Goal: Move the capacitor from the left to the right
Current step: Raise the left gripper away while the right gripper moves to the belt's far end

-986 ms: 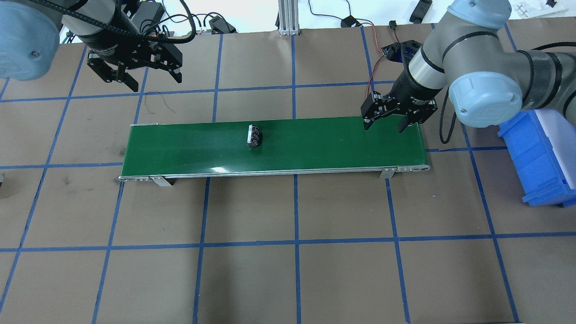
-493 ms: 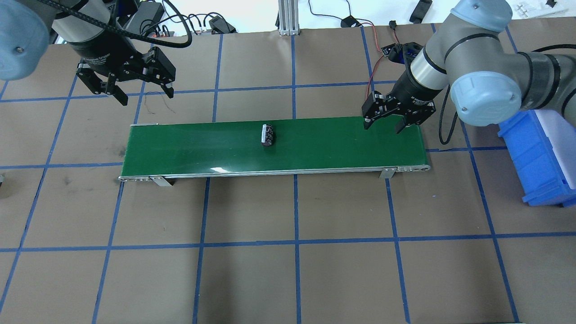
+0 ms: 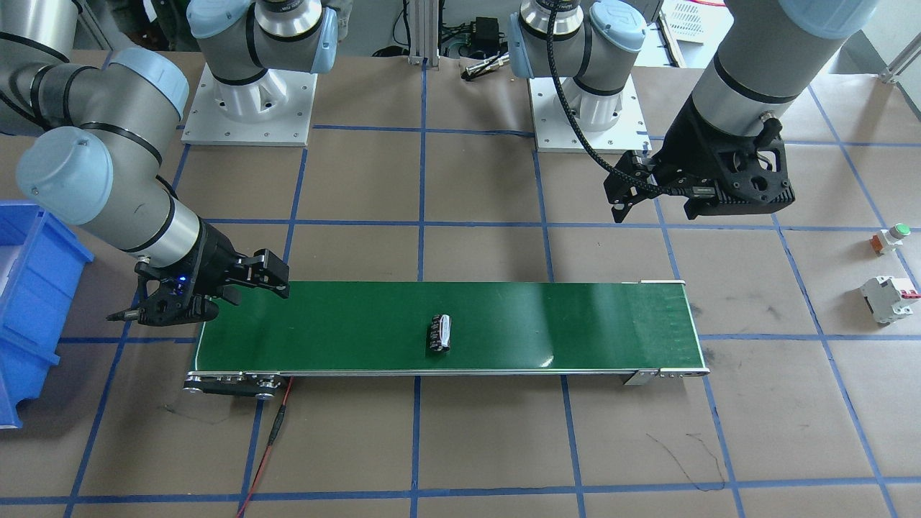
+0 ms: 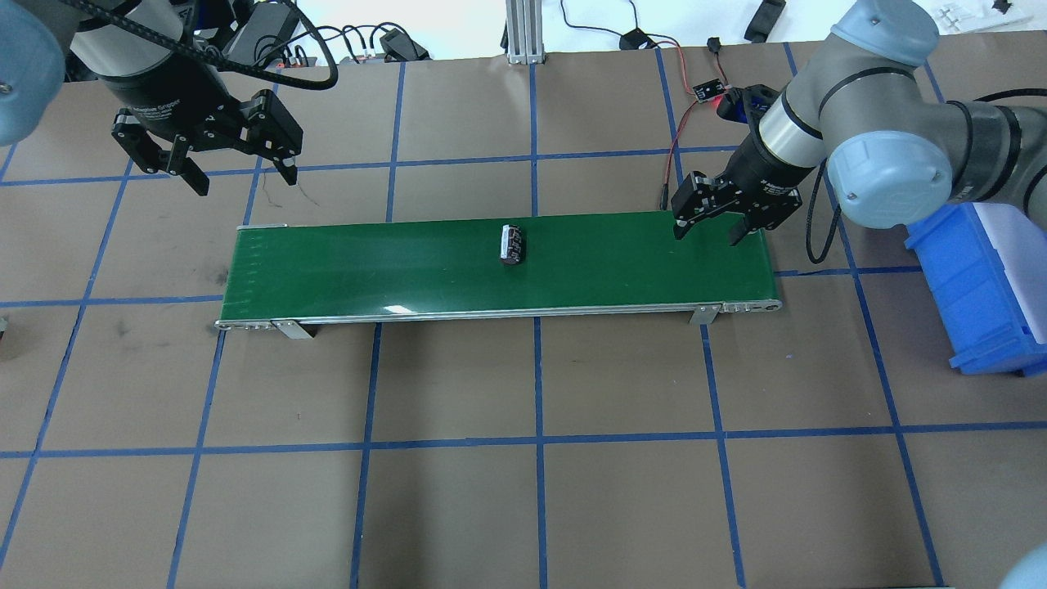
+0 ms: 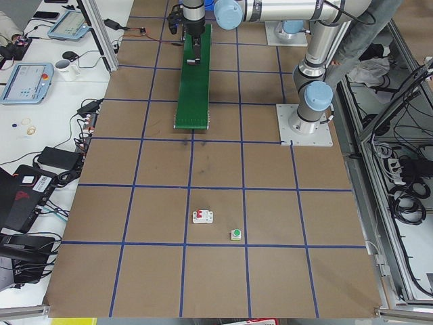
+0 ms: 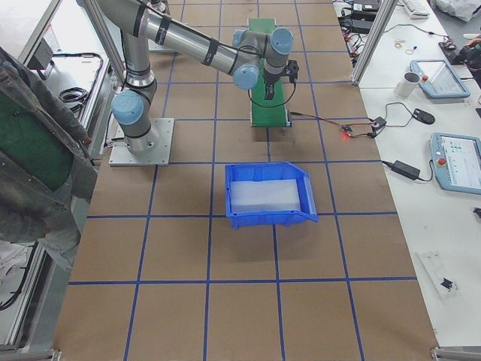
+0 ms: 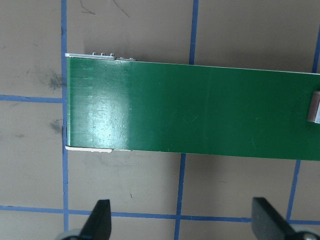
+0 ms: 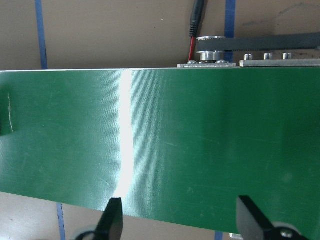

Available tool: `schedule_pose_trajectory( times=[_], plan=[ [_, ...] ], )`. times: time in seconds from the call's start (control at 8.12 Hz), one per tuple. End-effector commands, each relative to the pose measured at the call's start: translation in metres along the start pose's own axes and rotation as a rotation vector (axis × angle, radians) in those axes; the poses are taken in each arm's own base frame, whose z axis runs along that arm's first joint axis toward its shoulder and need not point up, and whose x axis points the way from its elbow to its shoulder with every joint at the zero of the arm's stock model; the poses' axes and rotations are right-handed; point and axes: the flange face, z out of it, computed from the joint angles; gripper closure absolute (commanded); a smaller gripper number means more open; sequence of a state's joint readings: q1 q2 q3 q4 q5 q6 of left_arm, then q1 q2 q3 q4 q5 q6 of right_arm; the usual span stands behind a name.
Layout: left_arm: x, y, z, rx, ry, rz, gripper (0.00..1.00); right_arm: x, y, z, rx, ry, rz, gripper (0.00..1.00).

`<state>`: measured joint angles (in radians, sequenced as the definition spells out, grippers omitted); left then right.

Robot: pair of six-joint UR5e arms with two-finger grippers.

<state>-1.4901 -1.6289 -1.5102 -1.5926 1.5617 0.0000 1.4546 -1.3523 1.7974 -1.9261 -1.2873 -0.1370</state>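
Observation:
The capacitor (image 4: 513, 245), a stubby black cylinder with a pale stripe, lies on the green conveyor belt (image 4: 368, 270) near its middle. It also shows in the front view (image 3: 440, 333) and at the right edge of the left wrist view (image 7: 315, 106). My left gripper (image 4: 245, 176) is open and empty. It hangs above the table behind the belt's left end, well away from the capacitor. My right gripper (image 4: 706, 236) is open and empty over the belt's right end, at its far edge. The capacitor lies to its left, apart from it.
A blue bin (image 4: 973, 286) stands off the belt's right end. A white breaker with a red lever (image 3: 888, 298) and a green-capped push button (image 3: 890, 237) sit on the table beyond the belt's left end. A red wire (image 4: 672, 155) runs behind the right gripper.
The capacitor has travelled to the right along the belt. My left gripper has moved left and toward the belt. My right gripper has shifted slightly right.

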Motion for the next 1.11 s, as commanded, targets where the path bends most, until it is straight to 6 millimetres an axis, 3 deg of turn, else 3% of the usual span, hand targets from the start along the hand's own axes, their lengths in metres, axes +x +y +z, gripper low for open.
schedule_pose_trajectory(
  times=[0.0, 0.25, 0.99],
  plan=[
    [-0.001, 0.005, -0.004, 0.007, -0.011, 0.006, 0.00, 0.009, 0.002, 0.007, -0.014, -0.010, 0.001, 0.18],
    [-0.002, 0.005, -0.004, 0.007, -0.021, 0.010, 0.00, 0.013, -0.001, 0.018, -0.035, -0.013, 0.007, 0.17],
    [-0.002, 0.004, -0.001, 0.001, -0.029, 0.081, 0.00, 0.012, -0.001, 0.019, -0.037, -0.021, 0.010, 0.14]
  ],
)
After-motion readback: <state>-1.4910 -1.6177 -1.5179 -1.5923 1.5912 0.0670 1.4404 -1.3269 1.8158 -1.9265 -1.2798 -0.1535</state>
